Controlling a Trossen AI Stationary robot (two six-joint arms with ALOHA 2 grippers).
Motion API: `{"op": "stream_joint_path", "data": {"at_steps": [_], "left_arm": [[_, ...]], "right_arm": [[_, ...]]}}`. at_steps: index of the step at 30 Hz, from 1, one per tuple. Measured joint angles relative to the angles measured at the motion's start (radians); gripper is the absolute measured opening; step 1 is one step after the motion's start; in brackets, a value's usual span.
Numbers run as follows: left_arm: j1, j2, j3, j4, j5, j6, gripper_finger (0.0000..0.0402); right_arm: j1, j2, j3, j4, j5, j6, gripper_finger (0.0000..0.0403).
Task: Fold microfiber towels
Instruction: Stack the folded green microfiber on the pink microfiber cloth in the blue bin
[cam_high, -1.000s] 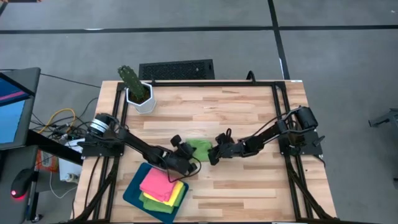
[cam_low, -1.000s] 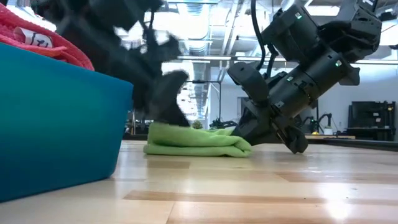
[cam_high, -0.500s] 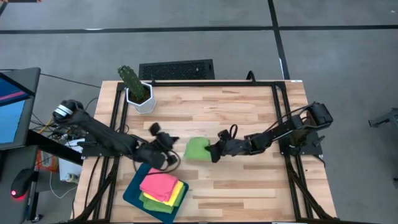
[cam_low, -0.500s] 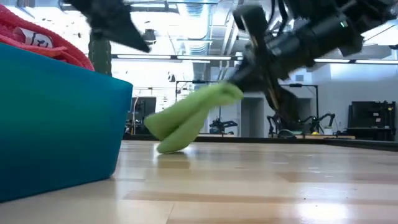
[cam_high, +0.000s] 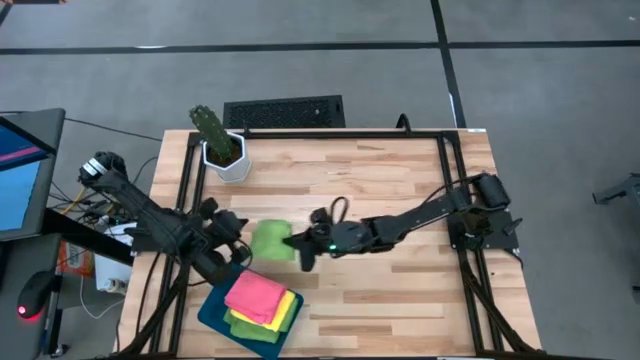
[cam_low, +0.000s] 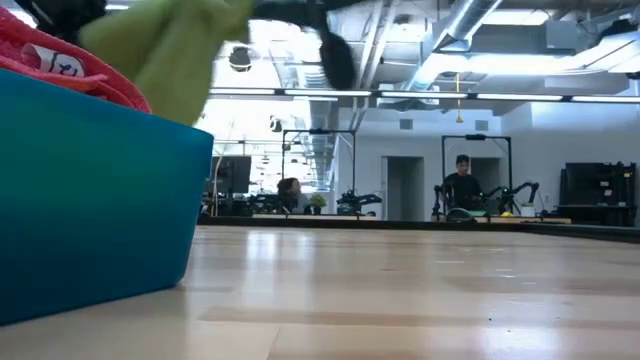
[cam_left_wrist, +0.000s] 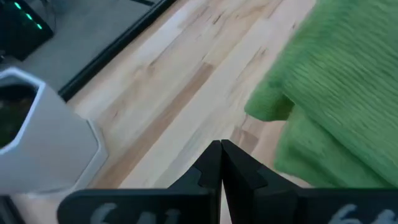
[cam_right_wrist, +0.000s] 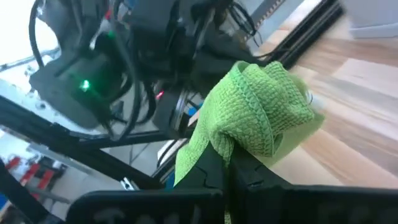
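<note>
A lime green towel (cam_high: 270, 242), folded, hangs in the air left of the table's middle, with my right gripper (cam_high: 296, 246) shut on it. In the low view this green towel (cam_low: 170, 45) is high above the tabletop. My left gripper (cam_high: 230, 228) is shut and holds nothing, just left of the towel and above the tray's far corner. Pink (cam_high: 255, 297), yellow (cam_high: 287, 306) and green towels lie stacked in the dark teal tray (cam_high: 212, 310) near the front left. My right gripper pinches a folded, several-layered part of the green towel (cam_right_wrist: 217, 140) between its two fingers. The fingers come nearly level from the table's right. The towel bunches beyond the fingertips (cam_right_wrist: 239, 165), droops a little and is lifted clear of the table.
A white planter with a cactus (cam_high: 222, 150) stands at the table's far left. The teal tray's wall (cam_low: 90, 190) fills the low view's left side. Bare wood lies across the table's middle and right.
My right gripper has risen and gone toward the table's left edge with the green towel. The towel lay folded on the table; its right end came up first and it now hangs clear. My left gripper, shut throughout, has drawn back from the towel toward the left edge and risen.
</note>
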Motion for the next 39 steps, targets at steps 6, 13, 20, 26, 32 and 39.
{"op": "stream_joint_path", "data": {"at_steps": [6,13,20,26,32,39], "left_arm": [[-0.058,-0.092,0.0,-0.171,0.051,-0.122,0.0],[-0.115,-0.198,0.0,-0.342,0.115,-0.282,0.0],[-0.186,-0.183,0.0,-0.244,0.046,-0.335,0.0],[-0.229,-0.068,0.0,-0.005,0.005,-0.294,0.0],[-0.277,0.113,0.001,0.347,0.003,-0.209,0.0],[-0.348,0.256,0.1,0.383,0.009,-0.278,0.0]], "right_arm": [[0.04,0.175,0.266,-0.068,-0.009,-0.047,0.0012],[0.082,0.34,0.477,-0.095,0.007,-0.016,0.0012],[0.155,0.419,0.503,-0.141,0.104,0.129,0.0013],[0.22,0.432,0.503,-0.25,0.187,0.165,0.0029],[0.252,0.435,0.503,-0.366,0.234,0.159,0.0055],[0.253,0.435,0.502,-0.435,0.241,0.183,0.0085]]}}
